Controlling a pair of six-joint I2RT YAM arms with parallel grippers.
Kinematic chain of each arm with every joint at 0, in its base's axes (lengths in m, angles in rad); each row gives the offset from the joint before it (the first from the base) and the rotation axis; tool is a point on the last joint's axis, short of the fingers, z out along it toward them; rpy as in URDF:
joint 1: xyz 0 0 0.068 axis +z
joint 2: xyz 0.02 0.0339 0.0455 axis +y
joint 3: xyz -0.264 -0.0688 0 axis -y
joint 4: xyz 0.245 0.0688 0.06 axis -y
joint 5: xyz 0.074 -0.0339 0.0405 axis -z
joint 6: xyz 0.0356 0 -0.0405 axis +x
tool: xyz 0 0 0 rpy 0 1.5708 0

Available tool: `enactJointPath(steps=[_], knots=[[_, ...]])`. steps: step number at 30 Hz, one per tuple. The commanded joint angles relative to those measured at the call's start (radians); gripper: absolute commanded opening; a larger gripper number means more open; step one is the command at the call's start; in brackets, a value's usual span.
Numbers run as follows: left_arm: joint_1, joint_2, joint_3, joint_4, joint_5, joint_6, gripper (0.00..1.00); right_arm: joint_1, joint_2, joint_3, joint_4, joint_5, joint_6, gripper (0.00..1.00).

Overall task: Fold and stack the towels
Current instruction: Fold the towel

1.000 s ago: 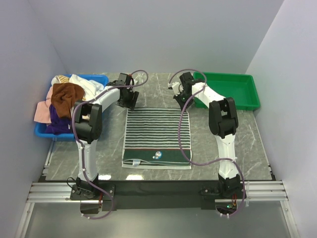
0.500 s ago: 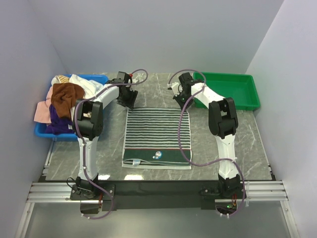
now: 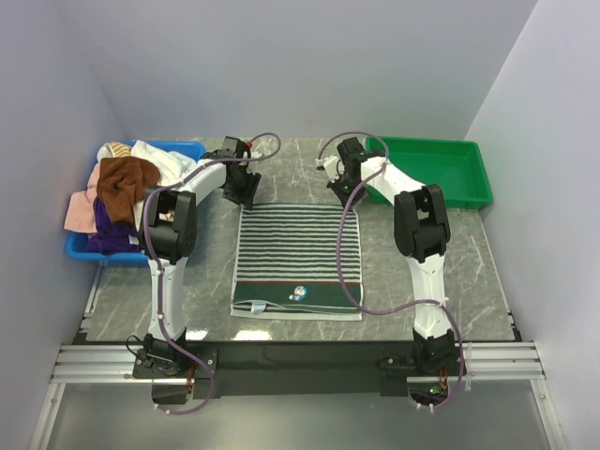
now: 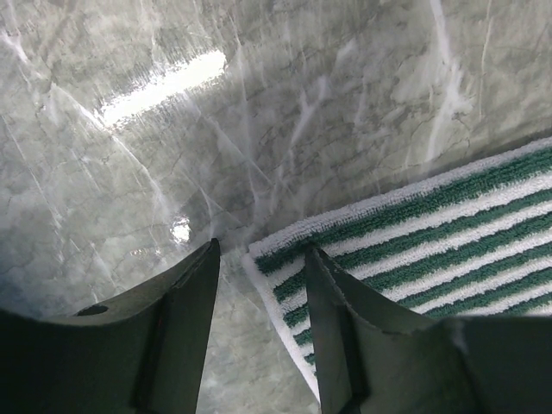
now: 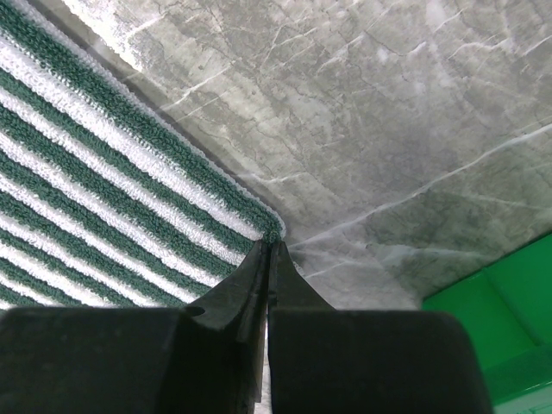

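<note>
A green-and-white striped towel (image 3: 298, 258) lies flat and spread out on the marble table. My left gripper (image 3: 243, 197) is open at its far left corner. In the left wrist view (image 4: 259, 254) one finger is over the towel (image 4: 431, 224) and the other over bare table. My right gripper (image 3: 344, 195) is at the far right corner. In the right wrist view (image 5: 269, 246) its jaws are shut, pinching the corner of the towel (image 5: 103, 172). More towels are heaped at the left: brown (image 3: 127, 178), white (image 3: 161, 159), pink (image 3: 82, 212) and purple (image 3: 111, 236).
The heaped towels sit in a blue bin (image 3: 79, 247) at the far left. A green tray (image 3: 469, 173) stands at the far right, its corner showing in the right wrist view (image 5: 509, 293). White walls close in the back and sides.
My left gripper has shifted slightly toward the back at the towel's far left corner. The right gripper and the towel have hardly moved.
</note>
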Motion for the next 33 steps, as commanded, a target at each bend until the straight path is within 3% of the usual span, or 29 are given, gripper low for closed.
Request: enactJointPath(steps=[1,6,9,12,16,25,33], knots=[[-0.003,0.037,-0.004,-0.016,-0.016,-0.013,0.5,0.007,-0.015,-0.021,-0.015,0.027,-0.009,0.0],[-0.01,0.08,0.002,-0.053,-0.027,-0.03,0.45,0.013,-0.014,-0.022,-0.01,0.032,-0.007,0.0],[-0.011,0.1,-0.009,-0.067,-0.027,-0.045,0.36,0.015,-0.015,-0.022,-0.009,0.032,-0.009,0.0],[-0.011,0.107,-0.027,-0.068,-0.038,-0.051,0.25,0.013,-0.02,-0.022,-0.006,0.03,-0.012,0.0],[-0.011,0.098,-0.027,-0.067,-0.056,-0.052,0.01,0.013,-0.023,-0.013,0.011,0.035,-0.006,0.0],[0.0,0.022,0.063,-0.026,-0.07,-0.048,0.01,0.012,-0.077,0.041,0.131,0.111,0.031,0.0],[0.027,-0.055,0.043,0.214,-0.104,-0.047,0.01,0.004,-0.107,0.024,0.306,0.26,-0.001,0.0]])
